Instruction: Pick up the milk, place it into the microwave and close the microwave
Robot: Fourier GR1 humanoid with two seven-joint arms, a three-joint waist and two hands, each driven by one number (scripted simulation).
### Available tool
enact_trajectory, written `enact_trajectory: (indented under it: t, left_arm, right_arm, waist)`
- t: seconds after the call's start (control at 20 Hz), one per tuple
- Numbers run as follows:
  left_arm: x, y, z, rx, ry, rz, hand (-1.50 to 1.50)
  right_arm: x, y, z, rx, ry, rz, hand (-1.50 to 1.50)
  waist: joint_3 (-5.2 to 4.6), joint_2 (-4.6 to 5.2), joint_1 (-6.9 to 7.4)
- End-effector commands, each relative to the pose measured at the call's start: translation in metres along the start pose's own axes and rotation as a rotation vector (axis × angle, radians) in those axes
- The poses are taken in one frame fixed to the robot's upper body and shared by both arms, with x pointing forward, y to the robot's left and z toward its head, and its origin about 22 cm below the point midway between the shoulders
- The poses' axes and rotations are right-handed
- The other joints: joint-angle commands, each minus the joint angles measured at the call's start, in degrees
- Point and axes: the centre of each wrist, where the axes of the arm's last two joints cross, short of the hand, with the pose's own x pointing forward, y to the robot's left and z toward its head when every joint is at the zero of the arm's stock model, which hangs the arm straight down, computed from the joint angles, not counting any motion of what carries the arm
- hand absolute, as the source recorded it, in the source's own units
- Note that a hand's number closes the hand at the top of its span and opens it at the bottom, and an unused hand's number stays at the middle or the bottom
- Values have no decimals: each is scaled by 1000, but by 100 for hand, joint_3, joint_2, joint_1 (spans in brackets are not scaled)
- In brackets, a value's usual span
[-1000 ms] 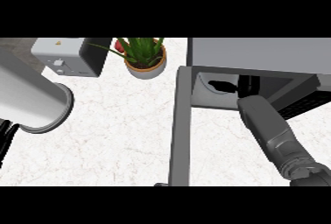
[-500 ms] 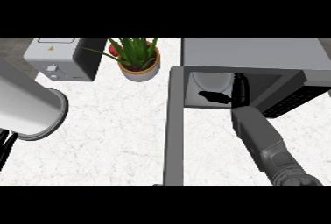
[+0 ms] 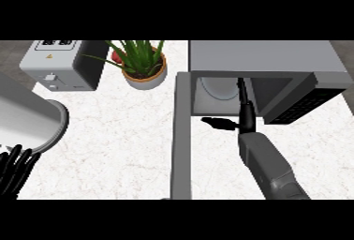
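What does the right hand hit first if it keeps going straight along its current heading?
The right hand points up the view into the open microwave. Straight on, it would likely meet the round plate inside, or the back wall behind it. Depth is unclear from this view.

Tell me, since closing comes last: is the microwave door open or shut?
Open. The microwave's door swings out toward the viewer, baring the cavity, into which the right hand reaches.

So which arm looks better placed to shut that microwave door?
Probably the right. Its robot hand reaches into the open microwave, just beside the door that stands out toward the robot. The left hand sits at the view's left edge, well away from the door.
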Motion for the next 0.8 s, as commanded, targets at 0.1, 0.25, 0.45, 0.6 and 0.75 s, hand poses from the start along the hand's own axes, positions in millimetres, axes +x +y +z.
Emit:
enact_trajectory:
  t: [0.1,0.25,0.45,0.6,0.75]
  left_arm:
    - [-7,-10,-11,-102,36,50,-150]
    - [-10,-10,-16,-119,28,62,-150]
    - [1,-24,-30,-220,36,36,-150]
    - [-9,-45,-37,-254,46,18,150]
    - [-19,-44,-56,-294,41,-3,150]
  right_arm:
    - [-14,0,37,78,-3,-179,-150]
    - [-19,-7,58,76,-26,-213,-150]
    - [-10,-8,75,77,-30,-230,-150]
    - [-13,-23,114,53,-32,-225,-150]
    - [4,-37,116,29,-34,-312,-150]
  waist:
    - [-7,-57,-92]
    - [-13,-65,-165]
    - [-15,-68,-204]
    - [-19,-69,-259]
    - [-19,-47,-247]
